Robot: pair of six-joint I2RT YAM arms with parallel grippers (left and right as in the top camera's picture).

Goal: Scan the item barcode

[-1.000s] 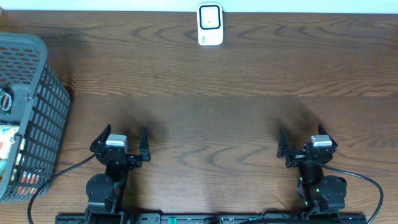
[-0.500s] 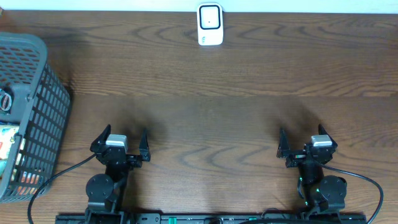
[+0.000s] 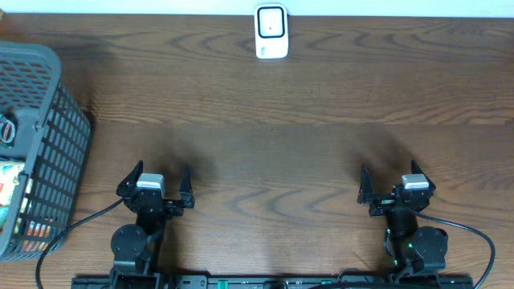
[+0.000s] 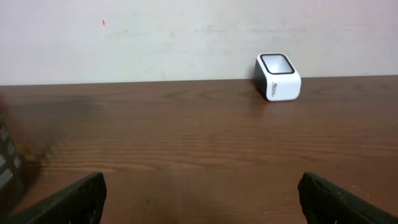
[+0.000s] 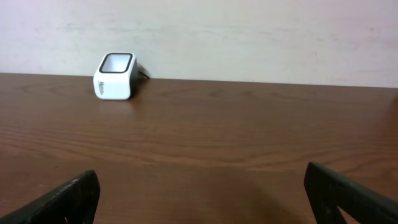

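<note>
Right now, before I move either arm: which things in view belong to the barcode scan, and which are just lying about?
For the job:
- white scanner, far edge of the table
- grey basket, left side
- packaged items in it, only partly in view

Lying about:
- black cables by the arm bases
- plain wall behind

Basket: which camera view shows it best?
Overhead. It shows the basket from above, mesh wall, rim and items inside, though cropped at the frame edge. The left wrist catches only a blurred sliver; the right wrist shows none of it.
</note>
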